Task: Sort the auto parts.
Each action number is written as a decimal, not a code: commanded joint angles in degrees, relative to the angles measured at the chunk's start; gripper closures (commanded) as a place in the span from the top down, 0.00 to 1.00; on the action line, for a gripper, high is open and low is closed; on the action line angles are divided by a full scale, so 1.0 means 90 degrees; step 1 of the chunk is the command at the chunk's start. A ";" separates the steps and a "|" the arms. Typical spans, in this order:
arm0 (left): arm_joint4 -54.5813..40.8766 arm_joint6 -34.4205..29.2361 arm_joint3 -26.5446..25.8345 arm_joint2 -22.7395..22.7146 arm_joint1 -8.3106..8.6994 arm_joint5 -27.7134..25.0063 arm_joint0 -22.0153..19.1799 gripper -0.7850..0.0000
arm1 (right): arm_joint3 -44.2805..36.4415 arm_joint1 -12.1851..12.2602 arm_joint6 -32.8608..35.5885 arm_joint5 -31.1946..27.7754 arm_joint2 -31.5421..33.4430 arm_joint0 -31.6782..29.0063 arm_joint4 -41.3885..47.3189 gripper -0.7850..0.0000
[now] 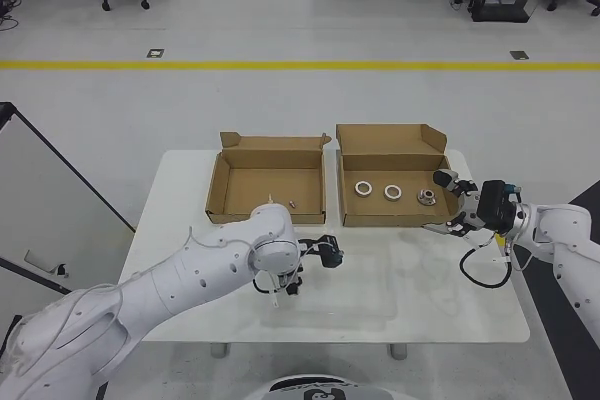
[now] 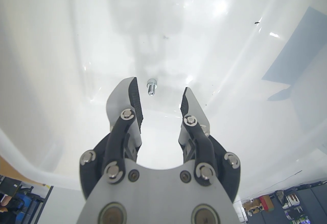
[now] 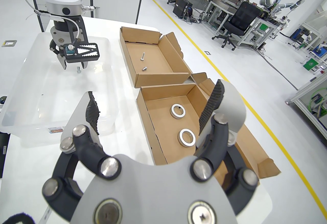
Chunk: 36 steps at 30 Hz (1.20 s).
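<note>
Cardboard keeps the score in the top view. The bolt box (image 1: 216, 185) on the bench (image 1: 430, 290) has a small fastener inside. The ring box (image 1: 342, 190) just beside it holds two rings (image 1: 363, 187) and a third round part (image 1: 427, 196). The right claw (image 1: 442, 205) sits at the ring box's side away from the bolt box.

In the left wrist view, the left claw (image 2: 160, 89) is partly spread and grips nothing. It hangs inside a clear bin (image 2: 38, 107), with one loose bolt (image 2: 151, 87) between its fingertips, nearer one pad. The bolt is short bright steel and seems to stand on its head.

In the right wrist view, the right claw is wide open and empty above the ring box. Two sorted bolts (image 3: 142, 56) lie in the bolt box, and the bin stands near it. I judge the sorting nearly done, with that loose bolt the only part I can see left.
</note>
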 commanded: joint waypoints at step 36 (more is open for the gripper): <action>-0.0311 0.0306 0.0579 0.0410 -0.0056 -0.0376 -0.0552 1.00 | 0.0000 0.0000 -0.0008 0.0000 -0.0001 0.0000 -0.0001 1.00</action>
